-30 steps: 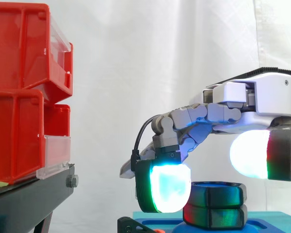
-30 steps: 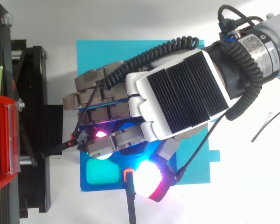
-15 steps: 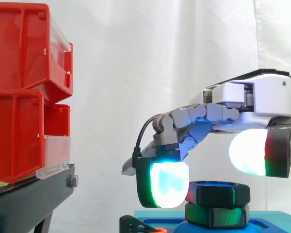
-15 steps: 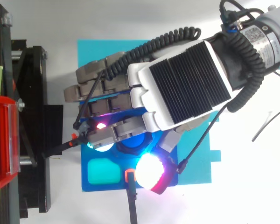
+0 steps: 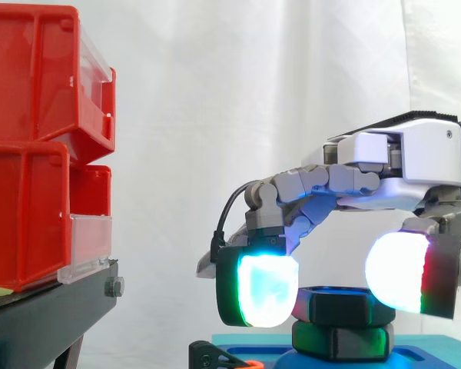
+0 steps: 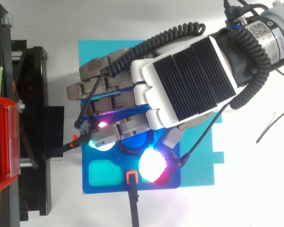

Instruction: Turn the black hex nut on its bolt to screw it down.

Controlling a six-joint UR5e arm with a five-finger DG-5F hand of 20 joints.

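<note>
1. Since a second ago the thumb's glowing pad (image 5: 399,273) has dropped from above the nut (image 5: 342,306) to level with it, and the nut's corners sit at a slightly different angle.
2. The hand (image 5: 399,157) comes in from the right, palm down over the nut; in the top view it (image 6: 184,80) hides most of the work.
3. The fingers (image 5: 265,290) are curled down and grip the nut: one cyan-green pad presses its left side, and the thumb pad lies against the side nearer the side camera.
4. The nut sits level, just above a second black hex piece (image 5: 342,342) of like shape, with a thin gap between them.
5. Both stand on a blue base (image 6: 99,189), which lies on a cyan mat (image 6: 203,165) on the white surface.
6. An orange clip (image 6: 131,177) sits at the base's near edge, beside the thumb pad.
7. Red bins (image 5: 31,154) on a black stand (image 5: 46,323) are at the left, well apart from the hand.
</note>
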